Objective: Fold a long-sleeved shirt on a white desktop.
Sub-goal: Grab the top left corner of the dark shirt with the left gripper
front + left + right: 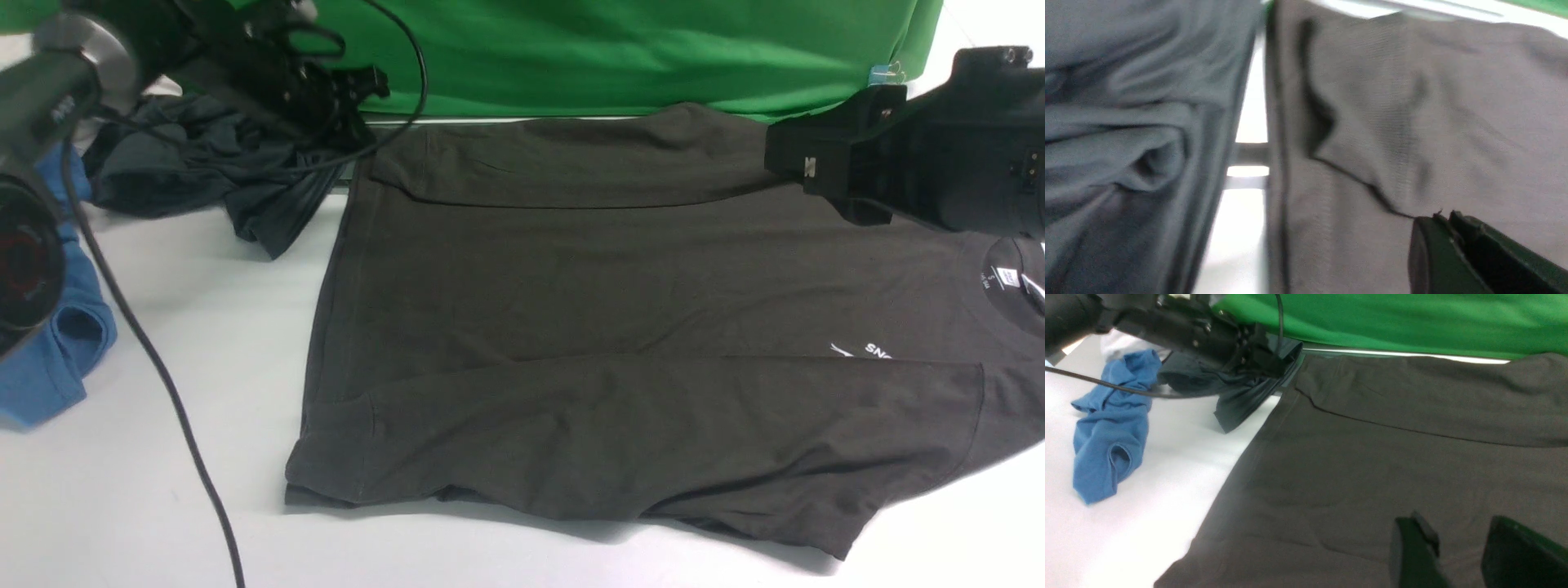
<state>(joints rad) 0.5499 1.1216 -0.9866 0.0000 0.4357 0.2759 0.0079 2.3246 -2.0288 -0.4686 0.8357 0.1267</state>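
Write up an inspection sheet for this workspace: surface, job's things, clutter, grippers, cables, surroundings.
Surface: white desktop, smooth, no spills seen.
Job's things: shirt lies flat, front up, collar to the right, both sleeves folded in across the body.
Clutter: dark-grey garment bunched at the far left; blue garment crumpled nearer, at the left edge.
Grippers: left gripper jaws together at the shirt's far left corner; right gripper open above the shirt, holding nothing.
Cables: black cable runs over the desktop's left side.
Surroundings: green backdrop behind the desktop.
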